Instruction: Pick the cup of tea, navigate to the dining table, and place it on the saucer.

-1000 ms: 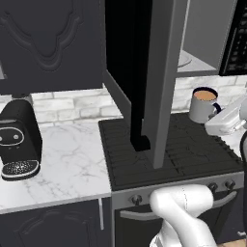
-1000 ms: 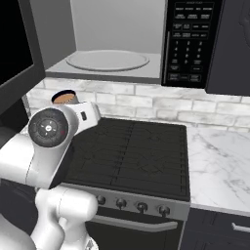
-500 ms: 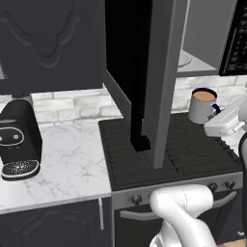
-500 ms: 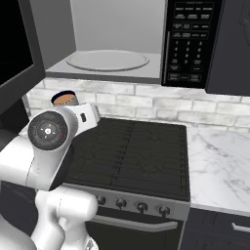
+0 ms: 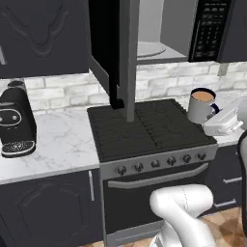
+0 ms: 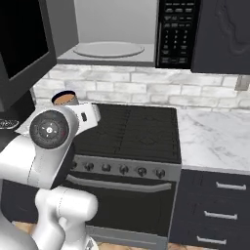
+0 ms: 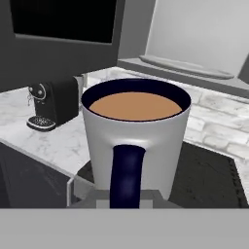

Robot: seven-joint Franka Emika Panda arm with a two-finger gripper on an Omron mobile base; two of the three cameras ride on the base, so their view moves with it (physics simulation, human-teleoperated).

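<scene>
The cup of tea [image 5: 200,106] is a grey mug with a dark handle and brown liquid, held upright in the air in front of the black stove [image 5: 144,128]. My gripper [image 5: 215,116] is shut on its handle. In the right base view the cup of tea [image 6: 65,99] shows just behind the white hand, where my gripper [image 6: 74,105] grips it. The hand view has the cup of tea [image 7: 136,141] close up, its dark handle [image 7: 126,175] facing the camera. The dining table and the saucer are out of view.
A black coffee machine [image 5: 17,120] stands on the marble counter [image 5: 58,144] left of the stove. Above the stove, the microwave's door [image 5: 116,53] hangs open, a round plate [image 6: 108,49] inside. Dark drawers [image 6: 215,205] sit under the right counter [image 6: 215,141].
Both base views have shifted: the stove and counter slide left and look a little smaller, so the base has moved. The cup stays in the gripper, at the same place relative to the arm.
</scene>
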